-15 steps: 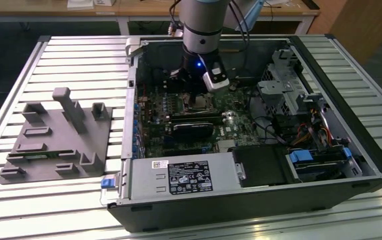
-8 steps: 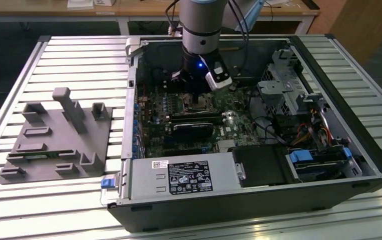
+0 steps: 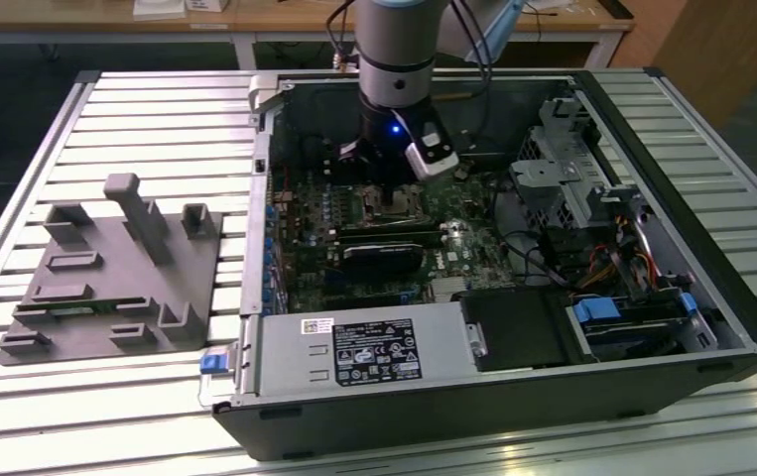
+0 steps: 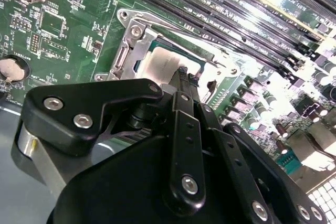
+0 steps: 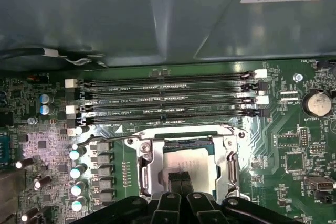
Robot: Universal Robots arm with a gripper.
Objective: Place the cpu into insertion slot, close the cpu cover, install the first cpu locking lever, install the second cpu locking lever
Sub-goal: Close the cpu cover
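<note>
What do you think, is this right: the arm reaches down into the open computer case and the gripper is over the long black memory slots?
Not quite. The arm reaches down into the open computer case, but the gripper is over the cpu, next to the long black memory slots, not over them. The first wrist view shows it.

Exterior view: grey fixture block (image 3: 100,288) on slatted table (image 3: 153,109), at the exterior view's left of open PC case (image 3: 484,409) w/ PSU (image 3: 351,352). First wrist view: memory slots (image 5: 168,98), coin batt. (image 5: 317,103), capacitor row (image 5: 79,171).
</note>
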